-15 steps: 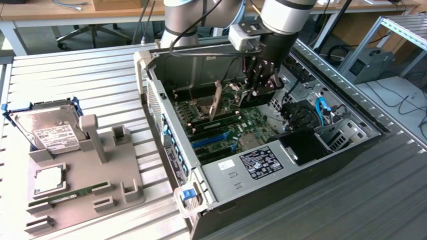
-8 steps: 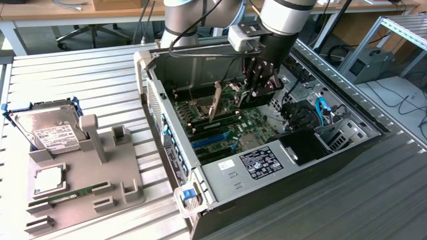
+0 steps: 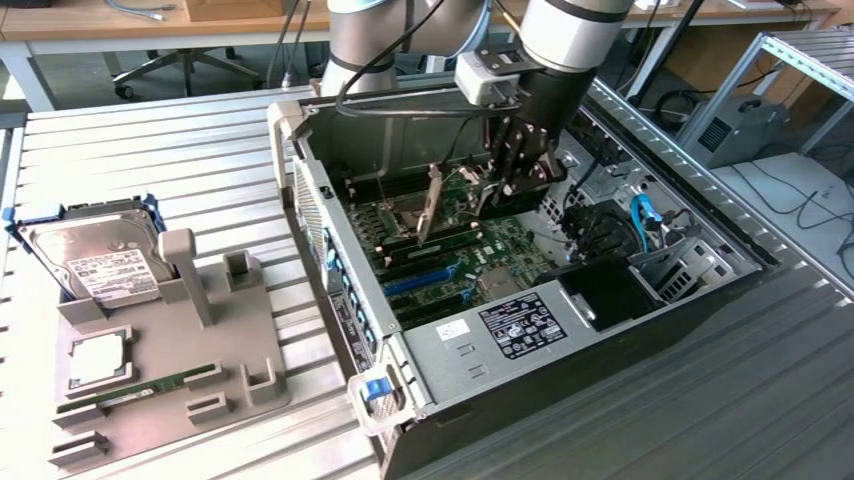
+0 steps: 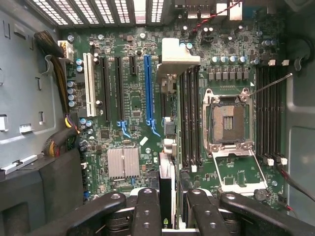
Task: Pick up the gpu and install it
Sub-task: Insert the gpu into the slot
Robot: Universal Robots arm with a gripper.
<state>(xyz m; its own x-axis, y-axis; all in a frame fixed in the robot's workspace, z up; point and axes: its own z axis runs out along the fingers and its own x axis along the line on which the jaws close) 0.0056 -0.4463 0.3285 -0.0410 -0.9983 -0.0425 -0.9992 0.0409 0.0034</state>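
One card is what I have in the gripper (image 3: 518, 178) right now: the gpu (image 4: 166, 189), pinched edge-on between the fingers (image 4: 146, 211) so that it hangs thin and upright over the motherboard (image 3: 461, 250) inside the open computer case (image 3: 534, 330). I judge it is held that way because a card has to go down edge first into a slot, and a flat grip on both faces keeps it from tilting. From the wrist view the dark card runs from between the fingers toward the board, lying between the blue slot (image 4: 147, 88) and the memory slots (image 4: 189, 118), with the empty processor socket (image 4: 227, 120) farther off beyond those. In the exterior view the silver bracket (image 3: 430, 210) hangs at a slant beside the gripper, above the board and not yet seated. Well away from the case, on the exterior view's left, the grey holder tray (image 3: 227, 350) carries the hard drive (image 3: 94, 255) standing in its cradle and the green memory stick (image 3: 140, 390) lying low, each in its own place so that parts can be reached separately.
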